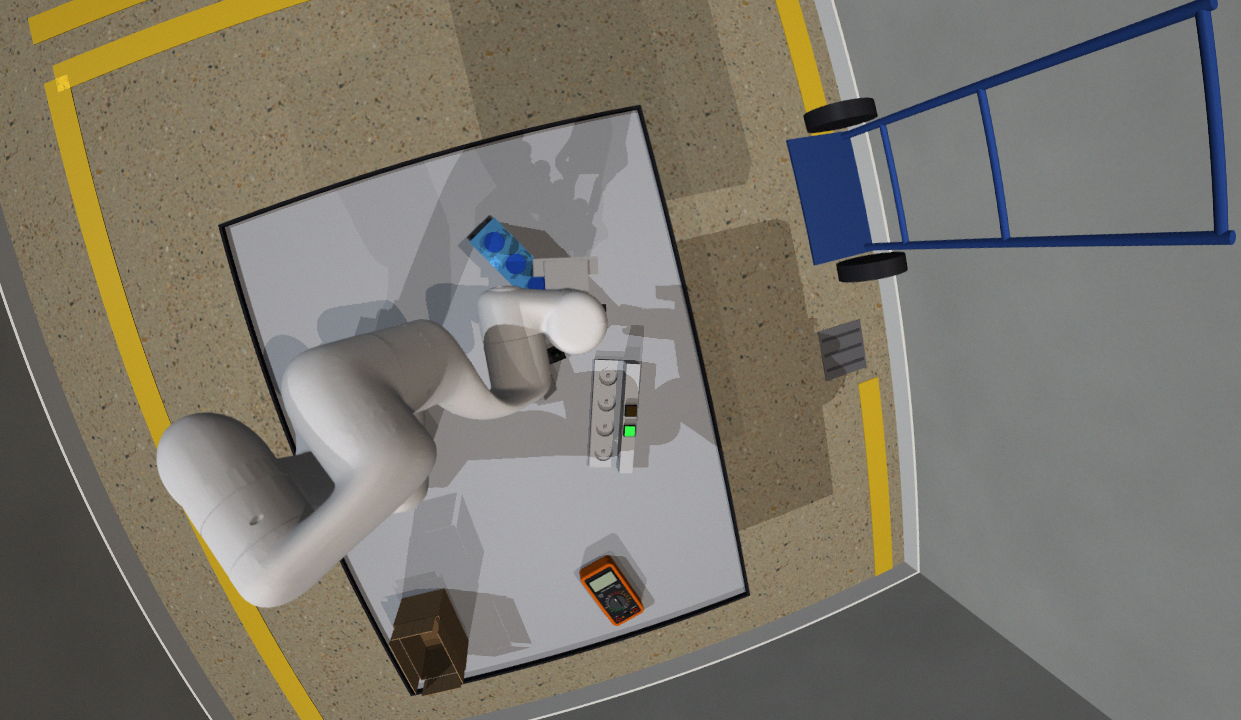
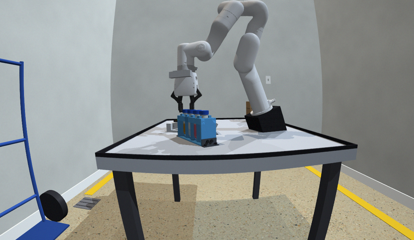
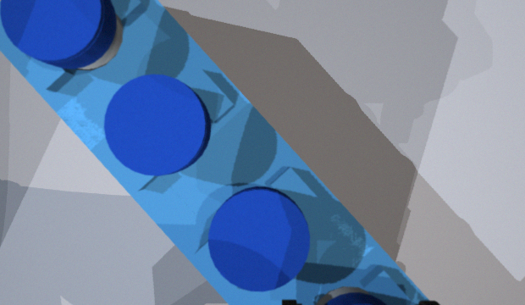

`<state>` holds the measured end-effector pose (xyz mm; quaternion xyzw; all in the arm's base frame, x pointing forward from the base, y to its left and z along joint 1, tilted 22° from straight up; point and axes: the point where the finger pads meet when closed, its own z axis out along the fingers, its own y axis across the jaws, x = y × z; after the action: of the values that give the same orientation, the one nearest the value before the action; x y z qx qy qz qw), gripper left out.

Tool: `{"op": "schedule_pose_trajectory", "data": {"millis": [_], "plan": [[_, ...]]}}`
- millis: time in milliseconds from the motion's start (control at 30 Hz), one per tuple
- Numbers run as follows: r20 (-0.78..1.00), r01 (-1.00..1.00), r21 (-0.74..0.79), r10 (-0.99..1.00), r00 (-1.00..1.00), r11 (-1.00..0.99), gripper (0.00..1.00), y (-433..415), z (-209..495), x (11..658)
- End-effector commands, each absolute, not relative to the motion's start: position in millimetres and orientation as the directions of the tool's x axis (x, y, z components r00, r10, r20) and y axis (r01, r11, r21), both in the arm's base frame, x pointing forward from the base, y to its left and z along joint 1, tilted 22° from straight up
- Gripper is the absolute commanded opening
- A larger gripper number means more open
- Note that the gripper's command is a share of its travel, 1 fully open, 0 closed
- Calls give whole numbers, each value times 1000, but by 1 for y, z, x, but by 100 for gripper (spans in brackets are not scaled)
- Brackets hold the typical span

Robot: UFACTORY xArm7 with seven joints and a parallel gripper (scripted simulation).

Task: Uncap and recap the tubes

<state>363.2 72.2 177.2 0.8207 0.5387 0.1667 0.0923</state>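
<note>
We found the arm bent high over the table point(image 2: 292, 143), its wrist pointing straight down and the claw point(image 2: 186, 105) hovering just above the far end of the blue decapping station point(image 2: 199, 128), fingers apart and gripping nothing. The only marking we could make out was a round logo on the arm's joint, too small to read. All four dark blue caps point(image 3: 156, 124) sat on their tubes in a row, near the table's middle. On the cap tray point(image 1: 606, 407) beside it, the green lamp point(image 1: 629, 430) glowed.
</note>
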Motion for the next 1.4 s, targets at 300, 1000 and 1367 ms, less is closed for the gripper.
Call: {"op": "schedule_pose_trajectory", "data": {"millis": [300, 1000, 1367], "plan": [[-50, 905, 374, 979, -197, 201, 46, 72, 179, 364], [-300, 503, 230, 553, -778, 833, 46, 72, 179, 364], [-304, 481, 223, 529, -792, 848, 0, 72, 179, 364]]}}
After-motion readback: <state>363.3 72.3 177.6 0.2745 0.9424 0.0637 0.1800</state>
